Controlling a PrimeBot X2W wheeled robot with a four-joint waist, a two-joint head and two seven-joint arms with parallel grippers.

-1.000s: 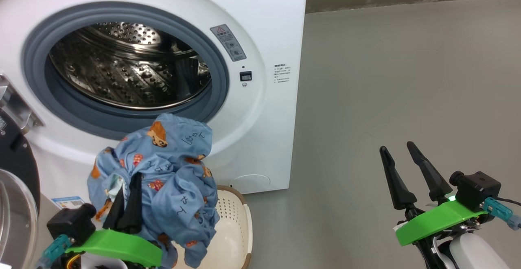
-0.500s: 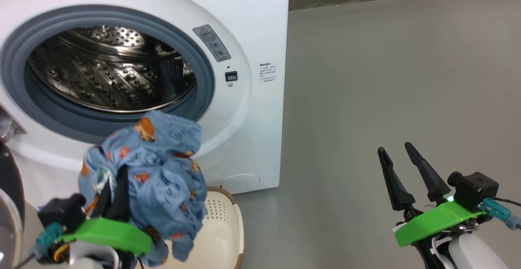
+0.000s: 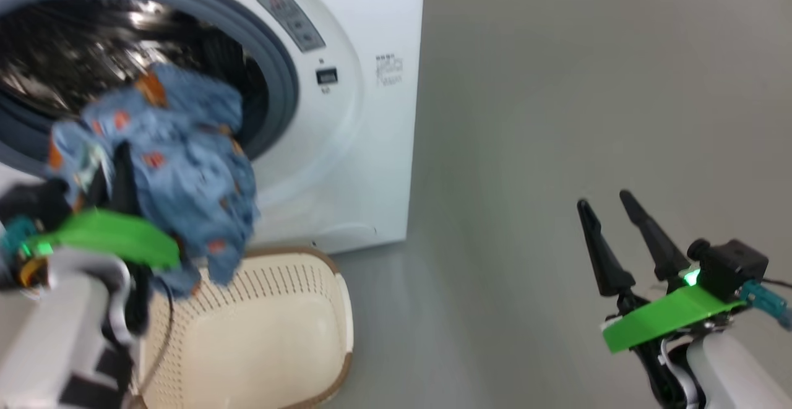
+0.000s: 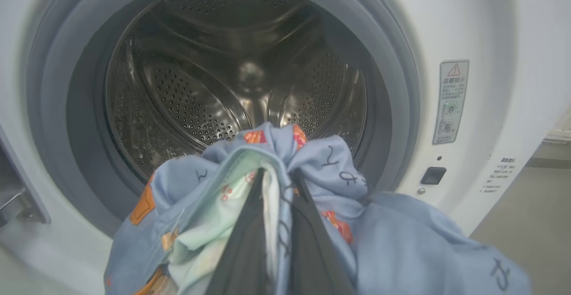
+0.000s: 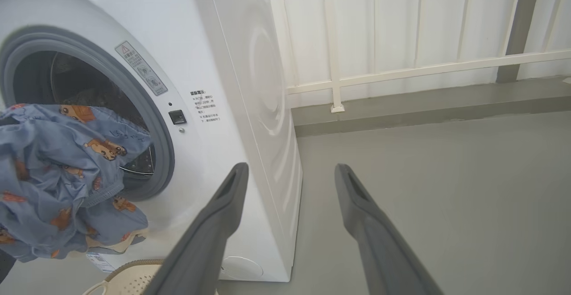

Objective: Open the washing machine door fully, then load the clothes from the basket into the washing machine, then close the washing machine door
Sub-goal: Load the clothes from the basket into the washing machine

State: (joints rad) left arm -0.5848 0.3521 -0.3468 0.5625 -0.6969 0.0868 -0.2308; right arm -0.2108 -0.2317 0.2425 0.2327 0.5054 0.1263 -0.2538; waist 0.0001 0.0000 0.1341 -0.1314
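**A:** What does the left wrist view give that the blurred head view does not?

**B:** The perforated steel drum (image 4: 200, 85), sharp inside its grey seal (image 4: 395, 89). It also shows the left tool (image 4: 279, 174) with its dark fingers pressed close, pinching a fold of the clothes (image 4: 325, 161). White cloth sits between them and bear-print blue lies over both sides.

**A:** And the head view?

**B:** The basket (image 3: 284, 335) on the floor (image 3: 557, 99), just in front of the washing machine (image 3: 371, 149). The bundle hangs above the basket's left end.

**A:** Where are the clothes relative to the tool?

**B:** They are draped around its fingers, bunched over the tips and drooping lower on the right. The bundle is raised before the lower part of the opening, but I cannot tell whether any of it is past the seal.

**A:** The other arm?

**B:** The right tool (image 3: 603, 200) is spread and holds nothing, well apart to the machine's right. Its wrist view adds the machine's side panel and a white railing (image 5: 401, 68) behind
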